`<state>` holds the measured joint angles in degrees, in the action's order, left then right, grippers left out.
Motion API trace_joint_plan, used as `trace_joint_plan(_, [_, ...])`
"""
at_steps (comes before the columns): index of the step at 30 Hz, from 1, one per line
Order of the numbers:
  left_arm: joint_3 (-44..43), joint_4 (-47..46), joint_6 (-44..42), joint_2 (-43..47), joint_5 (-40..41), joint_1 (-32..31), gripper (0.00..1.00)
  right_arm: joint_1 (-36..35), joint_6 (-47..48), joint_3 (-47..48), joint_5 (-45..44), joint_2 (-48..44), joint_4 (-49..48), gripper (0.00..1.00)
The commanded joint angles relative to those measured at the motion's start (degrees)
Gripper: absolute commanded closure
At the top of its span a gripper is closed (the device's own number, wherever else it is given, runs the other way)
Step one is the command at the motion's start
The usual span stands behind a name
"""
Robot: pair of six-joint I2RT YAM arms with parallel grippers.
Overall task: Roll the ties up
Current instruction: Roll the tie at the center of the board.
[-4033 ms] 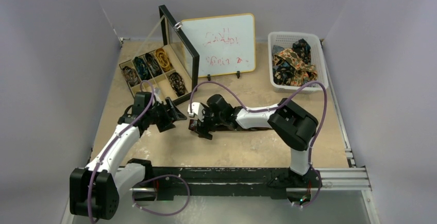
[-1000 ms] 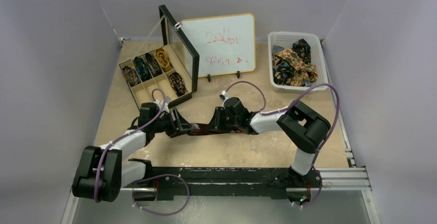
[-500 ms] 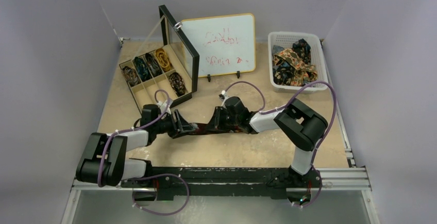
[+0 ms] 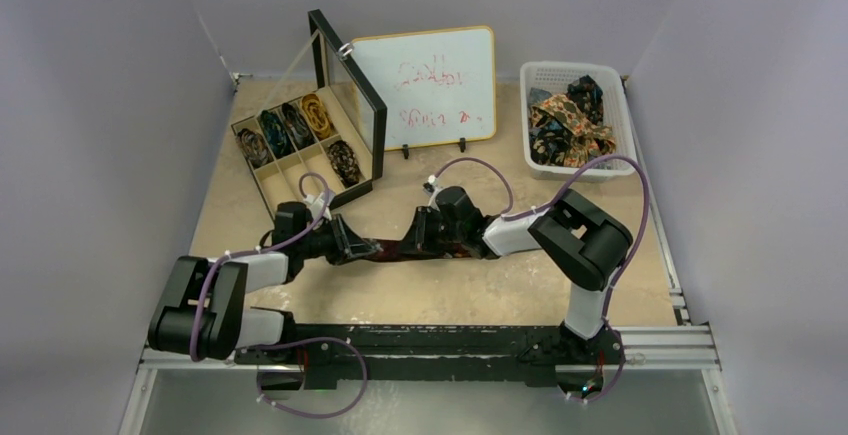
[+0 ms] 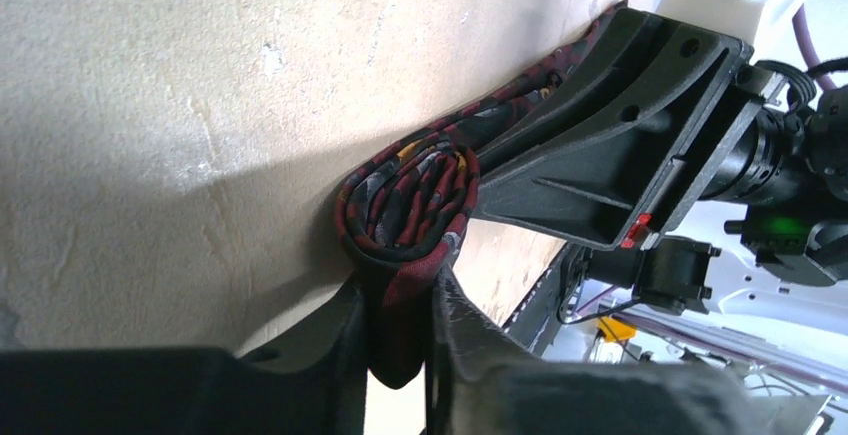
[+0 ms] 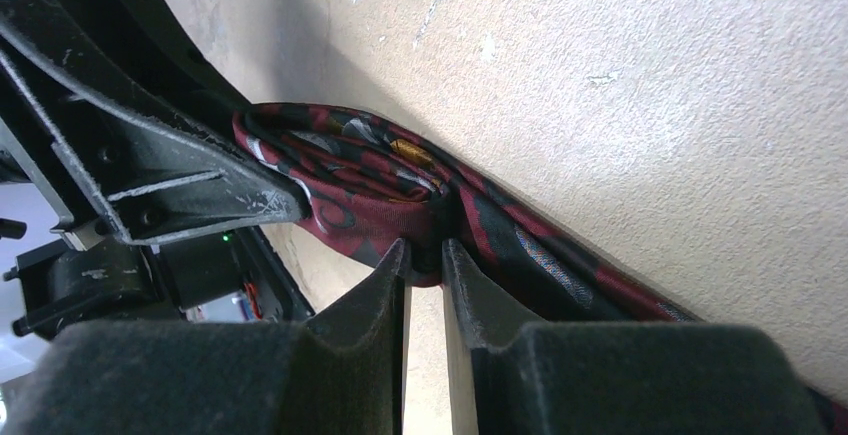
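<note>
**BOTH GRIPPERS ON MAROON TIE – ROLL STARTED, NOT FINISHED**

L gripper [image 5: 398, 303]: fingers clamped on the tie [image 5: 410, 195], at the foot of a flat coil of a few turns. The coil stands on edge against the table [image 5: 150, 105].

R gripper [image 6: 425, 255]: pinched tight on the same tie, on the strip just beside the coil. The two grippers are nearly touching, tip to tip. The strip runs on from the R fingers along the table, under the R arm.

Change:
- 4 s ago: L gripper is off the tie, raised to its left. R gripper alone is over the tie, mid-table.
- 1 s ago: both are low at the tie.
- Since 0.5 s ago: next to no movement, and the L arm is folded low.

Assessment: two-handed winding is under way. The coil is small and a good part of the strip looks unrolled, so this tie is early-to-mid roll. Risk: with the grips this close, a release by either side may let the turns spring loose.

Containers:
- Box [image 4: 256, 177], back left, lid propped upright. The back row has four coils [image 4: 288, 123], dark, blue and gold. The front row has one more coil at its right end. No other coil seen in that row.
- Basket [image 4: 624, 120], back right. It holds loose ties [image 4: 565, 120] in a heap, orange-brown floral plus dark ones. The count cannot be told.

Assessment: several ties are yet to be rolled, so the task is partly done.
</note>
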<state>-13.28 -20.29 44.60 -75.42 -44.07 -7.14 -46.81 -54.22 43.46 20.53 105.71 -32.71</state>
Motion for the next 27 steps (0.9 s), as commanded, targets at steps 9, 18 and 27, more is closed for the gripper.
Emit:
trace_joint_plan(9, [-9.9,23.9,-2.9,10.5,16.6,-4.8,1.00,0.0,2.0,3.0,-1.4,-4.3,5.6,0.73])
trace_joint_plan(18, [-17.1,34.1,-1.8,8.8,29.9,-13.0,1.00,0.0,3.5,5.8,-7.2,-3.4,8.1,0.81])
trace_joint_plan(27, [-23.0,41.6,-3.3,9.3,35.0,-15.9,1.00,-0.6,3.5,10.4,-5.2,2.1,7.2,0.94])
